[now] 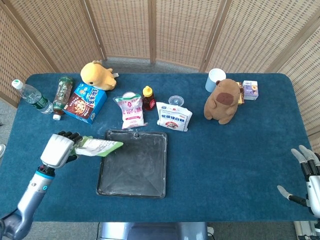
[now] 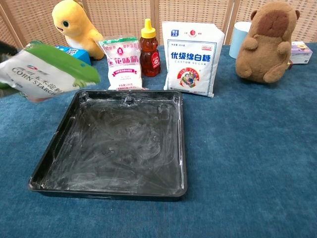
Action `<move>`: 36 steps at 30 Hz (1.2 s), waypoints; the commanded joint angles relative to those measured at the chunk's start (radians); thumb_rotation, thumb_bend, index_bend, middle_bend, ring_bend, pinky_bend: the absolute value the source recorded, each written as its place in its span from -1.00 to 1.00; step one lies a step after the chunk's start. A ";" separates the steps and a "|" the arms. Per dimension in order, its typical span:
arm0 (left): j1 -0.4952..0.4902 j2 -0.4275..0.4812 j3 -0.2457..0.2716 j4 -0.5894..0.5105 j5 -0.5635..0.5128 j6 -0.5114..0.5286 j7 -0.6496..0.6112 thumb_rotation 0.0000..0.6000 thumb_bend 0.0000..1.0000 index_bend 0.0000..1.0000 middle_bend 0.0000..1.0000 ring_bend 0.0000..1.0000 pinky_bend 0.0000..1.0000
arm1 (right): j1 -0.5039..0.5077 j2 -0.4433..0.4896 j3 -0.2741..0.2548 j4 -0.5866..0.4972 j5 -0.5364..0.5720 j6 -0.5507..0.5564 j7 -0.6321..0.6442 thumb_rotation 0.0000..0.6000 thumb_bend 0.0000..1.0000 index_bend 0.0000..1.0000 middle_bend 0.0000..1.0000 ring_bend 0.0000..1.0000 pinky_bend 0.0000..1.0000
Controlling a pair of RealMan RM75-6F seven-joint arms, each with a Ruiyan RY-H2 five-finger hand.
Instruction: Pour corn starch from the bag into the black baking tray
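My left hand grips the corn starch bag, a white pouch with a green top, and holds it lifted and tilted over the left edge of the black baking tray. In the chest view the corn starch bag leans with its green end toward the black baking tray, whose floor carries a thin white dusting. No powder shows falling. The left hand itself is almost out of the chest view. My right hand hangs with fingers spread at the table's right front corner, holding nothing.
Behind the tray stand an MSG bag, a honey bottle, a white castor sugar bag and a brown plush. A yellow plush, cookie box and two bottles lie far left. A blue cup stands at the back.
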 commanded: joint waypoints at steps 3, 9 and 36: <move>-0.062 0.102 0.007 -0.096 0.083 -0.038 0.199 1.00 -0.43 0.33 0.20 0.19 0.21 | -0.002 0.004 0.001 0.000 0.000 0.005 0.008 1.00 -0.91 -0.86 -0.99 -0.99 -1.00; -0.104 0.145 -0.002 -0.135 0.114 -0.093 0.369 1.00 -0.43 0.33 0.20 0.19 0.21 | -0.001 0.007 0.002 0.001 0.004 0.002 0.018 1.00 -0.91 -0.86 -0.99 -0.99 -1.00; -0.208 0.231 0.012 -0.184 0.258 -0.215 0.734 1.00 -0.49 0.38 0.25 0.20 0.21 | 0.000 0.004 0.001 0.002 0.003 0.001 0.012 1.00 -0.91 -0.86 -0.99 -0.99 -1.00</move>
